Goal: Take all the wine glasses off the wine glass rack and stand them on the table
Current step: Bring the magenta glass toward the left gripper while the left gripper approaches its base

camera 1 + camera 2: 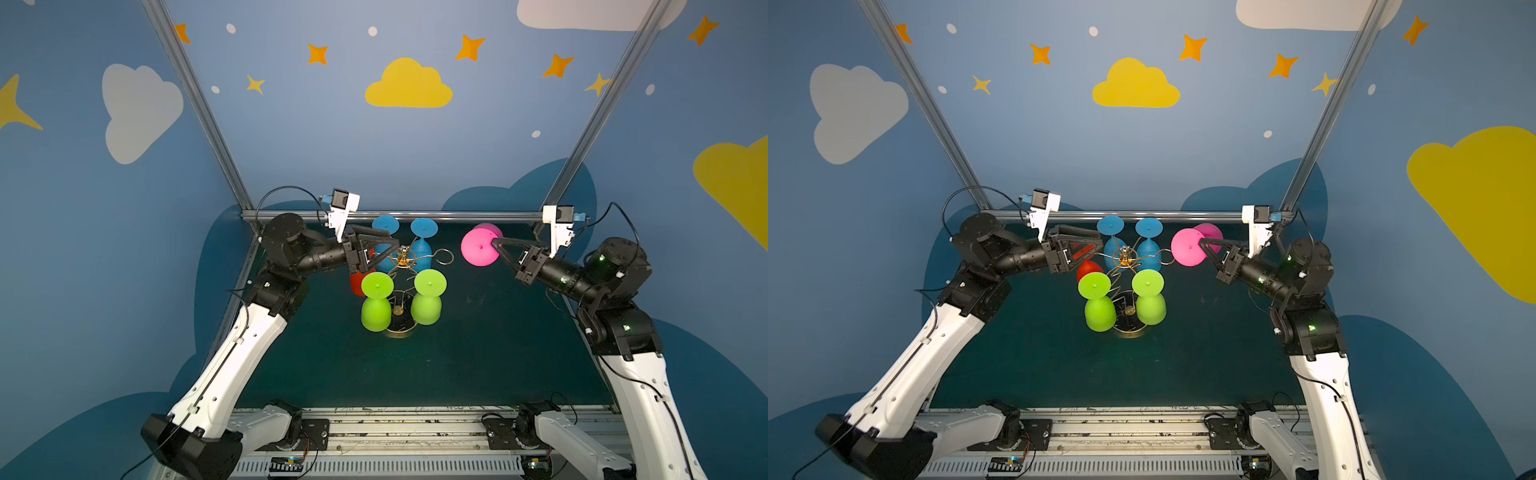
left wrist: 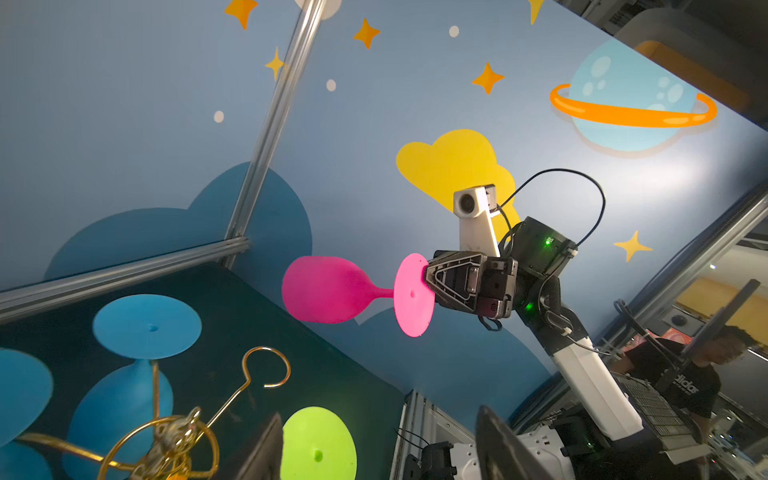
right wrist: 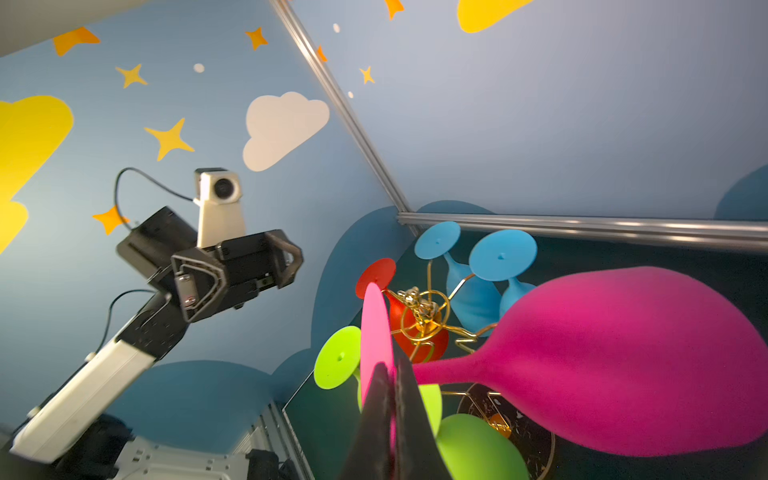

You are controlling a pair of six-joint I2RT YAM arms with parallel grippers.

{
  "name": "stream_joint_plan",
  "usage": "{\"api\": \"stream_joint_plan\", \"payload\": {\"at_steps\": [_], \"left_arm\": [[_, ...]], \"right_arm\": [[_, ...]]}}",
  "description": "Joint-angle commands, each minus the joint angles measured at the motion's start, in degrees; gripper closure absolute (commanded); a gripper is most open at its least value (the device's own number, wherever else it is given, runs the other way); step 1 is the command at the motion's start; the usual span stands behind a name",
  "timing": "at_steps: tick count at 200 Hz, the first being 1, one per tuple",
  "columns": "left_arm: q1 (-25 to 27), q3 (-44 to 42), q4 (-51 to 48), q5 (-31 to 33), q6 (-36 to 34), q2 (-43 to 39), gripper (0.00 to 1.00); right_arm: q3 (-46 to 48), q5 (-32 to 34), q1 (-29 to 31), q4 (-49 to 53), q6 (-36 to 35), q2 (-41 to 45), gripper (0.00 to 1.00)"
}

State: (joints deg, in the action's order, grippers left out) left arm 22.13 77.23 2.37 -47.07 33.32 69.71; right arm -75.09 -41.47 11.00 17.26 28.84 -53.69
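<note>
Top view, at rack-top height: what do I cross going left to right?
left gripper → wine glass rack hub → empty hook → pink wine glass → right gripper, shut on its foot.

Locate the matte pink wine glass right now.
In both top views the matte pink wine glass sits right of the gold wire wine glass rack, clear of its arms, tipped sideways with its foot pinched in the right gripper.

Right gripper (image 1: 1201, 242) clamps pink wine glass (image 1: 1187, 248) beside rack (image 1: 1125, 258).
</note>
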Motion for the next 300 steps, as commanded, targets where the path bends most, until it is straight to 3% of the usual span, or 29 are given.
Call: {"api": "stream_joint_plan", "payload": {"at_steps": [1, 101, 144, 193, 228, 266, 300], "left_arm": [[2.4, 3.3, 1.4, -2.3, -1.8, 2.8, 0.29], [8.5, 10.9, 8.5, -6.3, 2.6, 13.4, 0.35], [9.3, 10.8, 8.8, -7.5, 3.4, 13.7, 0.45], [8.7, 10.2, 3.9, -3.6, -1.1, 10.5, 0.35], [5.7, 9.3, 5.0, -2.0, 0.5, 8.3, 0.33], [4.0, 6.9, 10.4, -4.6, 3.9, 6.6, 0.33], [4.1, 6.6, 14.0, -8.2, 6.3, 7.7, 0.33]], "right_arm": [[-3.2, -4.8, 1.7, -3.3, -2.2, -0.9, 1.00], [-7.5, -2.2, 13.8, -4.7, -5.9, -7.7, 1.00], [-8.9, 0.1, 15.6, -4.5, -7.0, -9.4, 1.00], [-8.9, 0.6, 15.8, -4.8, -6.7, -8.4, 1.00], [-8.3, 3.1, 15.7, -3.0, -7.6, -5.9, 1.00], [-6.5, 6.5, 15.6, -3.7, -8.5, -4.1, 1.00], [-8.7, 4.7, 15.7, -4.6, -8.3, -7.1, 1.00]]}}
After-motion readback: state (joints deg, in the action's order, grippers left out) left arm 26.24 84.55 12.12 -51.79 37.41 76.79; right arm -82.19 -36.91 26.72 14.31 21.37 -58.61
